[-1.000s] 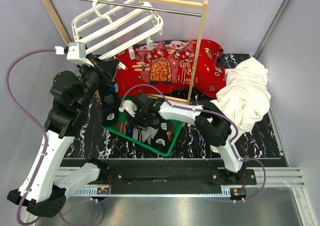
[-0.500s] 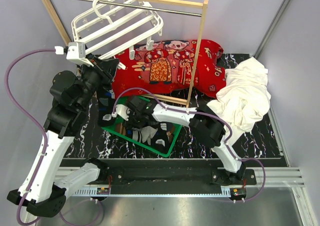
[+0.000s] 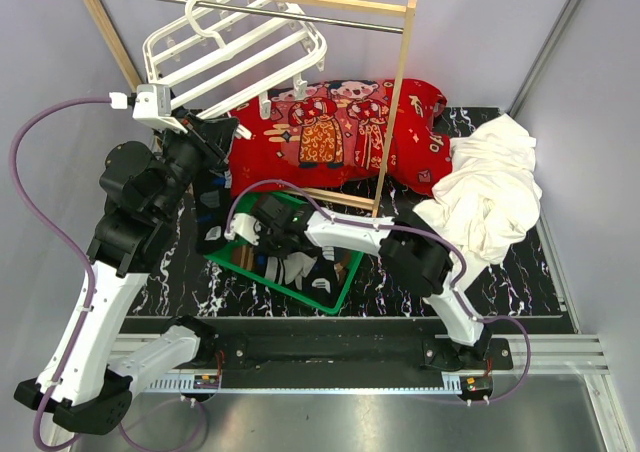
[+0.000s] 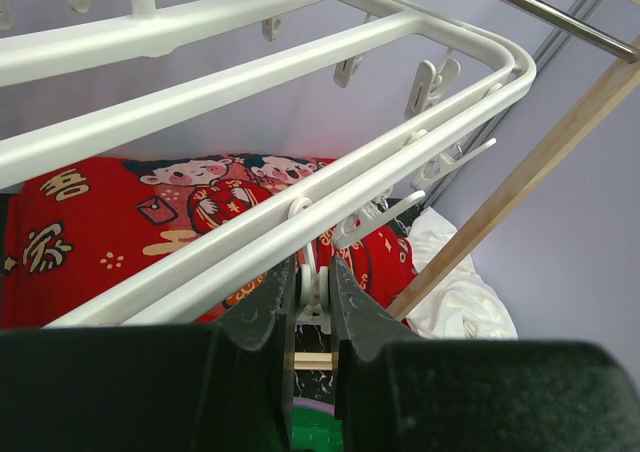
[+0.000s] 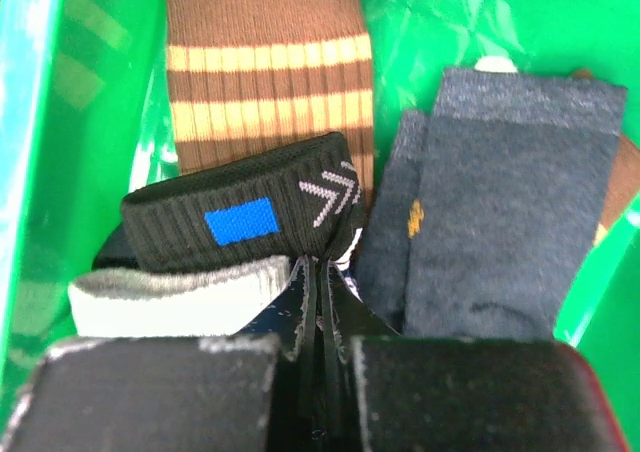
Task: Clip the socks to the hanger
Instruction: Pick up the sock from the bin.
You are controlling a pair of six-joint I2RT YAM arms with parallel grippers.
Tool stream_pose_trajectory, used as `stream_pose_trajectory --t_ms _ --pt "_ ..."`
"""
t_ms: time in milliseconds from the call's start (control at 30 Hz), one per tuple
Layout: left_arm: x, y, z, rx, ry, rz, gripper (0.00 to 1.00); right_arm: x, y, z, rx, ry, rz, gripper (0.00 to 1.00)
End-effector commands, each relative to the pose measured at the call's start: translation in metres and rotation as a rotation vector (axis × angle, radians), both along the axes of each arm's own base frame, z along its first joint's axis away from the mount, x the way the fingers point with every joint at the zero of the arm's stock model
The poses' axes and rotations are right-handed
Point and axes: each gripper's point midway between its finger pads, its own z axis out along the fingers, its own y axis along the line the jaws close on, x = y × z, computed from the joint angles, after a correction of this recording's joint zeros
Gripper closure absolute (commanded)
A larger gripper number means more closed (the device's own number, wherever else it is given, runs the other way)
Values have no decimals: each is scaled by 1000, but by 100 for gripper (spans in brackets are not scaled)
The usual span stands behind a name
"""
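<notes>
1. right end effector (image 5: pixel 318 272) pinched together at the black sock (image 5: pixel 240 217) cuff, in the bin (image 5: pixel 30 122).
2. left end effector (image 4: pixel 310 272) clamped on a hanger (image 4: pixel 200 27) clip (image 4: pixel 312 290), far left.
3. lift slowly, confirm the cuff is caught.

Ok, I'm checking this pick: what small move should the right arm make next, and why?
Probably lift the right end effector a little, straight up. Its jaws stand shut at the cuff of the black sock with a blue patch in the green plastic bin; a small lift would show whether fabric is caught. The left end effector pinches a white plastic clip.
</notes>
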Motion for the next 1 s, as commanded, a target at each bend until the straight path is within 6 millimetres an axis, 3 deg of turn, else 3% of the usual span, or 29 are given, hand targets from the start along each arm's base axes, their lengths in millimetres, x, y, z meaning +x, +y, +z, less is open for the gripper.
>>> stream_pose_trajectory --t_ms 0,300,567,600,767,967 --pt "-9 3 35 -44 -89 -8 98 4 -8 66 76 -92 -32 100" --pt "-14 6 41 -56 -103 -5 98 16 -21 159 314 -195 -129 100" --pt "-16 5 43 -59 -104 -10 98 32 -45 208 559 -253 -245 100" --pt "-16 5 43 -60 -104 -12 98 33 -48 225 611 -268 -249 100" --pt "-17 4 45 -62 -107 -18 99 35 -68 256 776 -297 -266 100" --pt "-18 4 47 -68 -106 -25 99 30 -91 318 972 -397 -236 100"
